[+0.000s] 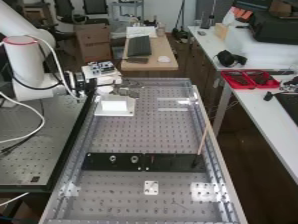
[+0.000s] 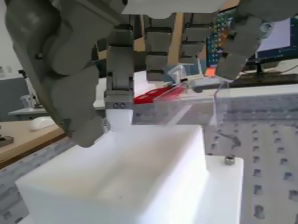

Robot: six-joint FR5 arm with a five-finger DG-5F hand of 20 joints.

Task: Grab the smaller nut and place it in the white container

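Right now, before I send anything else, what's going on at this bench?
The robot's hand is at the white container, above its open top. The job is to put the smaller nut in there; whether the hand has it or has let it go, I can't tell. Down the bench, the larger nut and the bearing stand on the black bar.
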